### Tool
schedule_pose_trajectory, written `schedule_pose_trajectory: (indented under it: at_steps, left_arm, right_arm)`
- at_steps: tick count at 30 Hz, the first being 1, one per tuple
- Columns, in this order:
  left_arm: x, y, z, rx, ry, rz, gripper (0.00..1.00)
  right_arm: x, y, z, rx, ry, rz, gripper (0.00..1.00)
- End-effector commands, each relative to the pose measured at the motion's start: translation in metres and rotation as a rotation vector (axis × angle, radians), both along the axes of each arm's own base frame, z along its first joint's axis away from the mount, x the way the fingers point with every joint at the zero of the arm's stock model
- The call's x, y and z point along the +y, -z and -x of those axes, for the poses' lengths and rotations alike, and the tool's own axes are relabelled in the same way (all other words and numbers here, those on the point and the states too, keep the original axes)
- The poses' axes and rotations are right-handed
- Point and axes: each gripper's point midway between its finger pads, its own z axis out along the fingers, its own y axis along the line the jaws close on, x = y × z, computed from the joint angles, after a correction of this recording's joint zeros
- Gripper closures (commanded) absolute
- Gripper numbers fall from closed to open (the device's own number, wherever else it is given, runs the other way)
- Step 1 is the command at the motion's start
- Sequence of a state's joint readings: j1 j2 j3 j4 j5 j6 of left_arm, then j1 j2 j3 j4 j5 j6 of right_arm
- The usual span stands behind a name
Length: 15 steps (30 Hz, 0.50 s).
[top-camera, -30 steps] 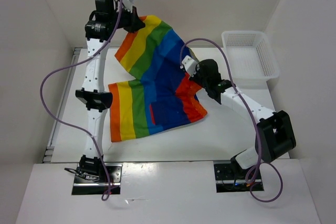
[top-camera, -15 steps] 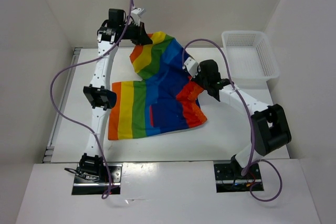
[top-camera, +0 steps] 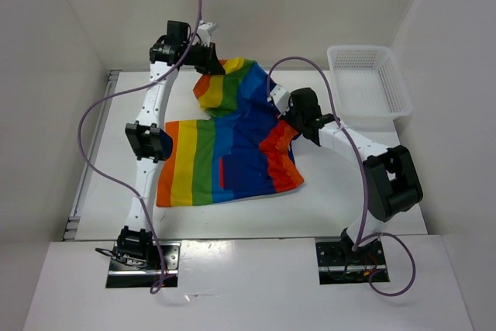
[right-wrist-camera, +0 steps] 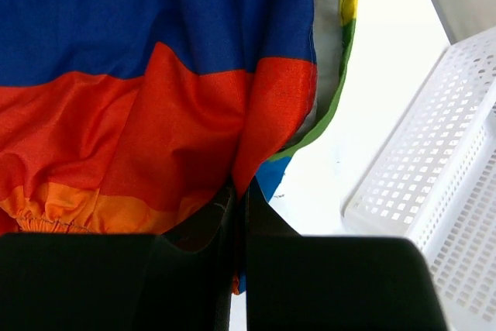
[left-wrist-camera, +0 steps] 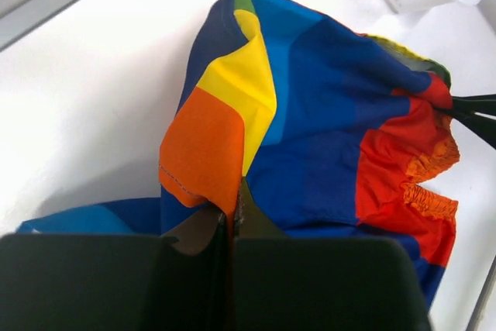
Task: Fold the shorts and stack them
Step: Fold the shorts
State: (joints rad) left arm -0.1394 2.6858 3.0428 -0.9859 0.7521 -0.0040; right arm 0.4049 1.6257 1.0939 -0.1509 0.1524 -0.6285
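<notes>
Shorts (top-camera: 225, 156) lie half spread on the tabletop (top-camera: 341, 191), far leg raised. I see the left hand (left-wrist-camera: 231, 218) clamped on its orange corner, the right hand (right-wrist-camera: 239, 203) clamped on red cloth near the waistband; basket (top-camera: 370, 75) at far right.

Soft, matt woven cloth makes up the shorts (top-camera: 232, 153), creased all over and puckered at the waistband. The basket (top-camera: 370, 79) is white plastic mesh with a faint sheen. The surface (top-camera: 333, 199) looks smooth, white and slightly glossy. The left gripper (left-wrist-camera: 230, 218) and right gripper (right-wrist-camera: 239, 199) have matt black plastic fingers.
</notes>
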Motion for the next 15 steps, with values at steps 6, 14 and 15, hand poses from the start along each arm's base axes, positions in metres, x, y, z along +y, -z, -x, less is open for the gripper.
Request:
schedule_pose_trajectory:
  at_steps: [6, 14, 15]
  left_arm:
    - [0.023, -0.052, 0.059, -0.004, -0.164, -0.187, 1.0]
    - [0.15, 0.026, 0.132, 0.053, -0.581, -0.566, 1.0]
    - [0.162, 0.062, 0.159, 0.121, -0.59, -0.633, 1.0]
  right_arm:
    - [-0.004, -0.027, 0.002, -0.124, -0.021, -0.009, 1.0]
    - [0.002, -0.038, 0.031, -0.146, -0.192, 0.045, 1.0]
    - [0.005, -0.039, 0.036, -0.139, -0.226, 0.062, 1.0]
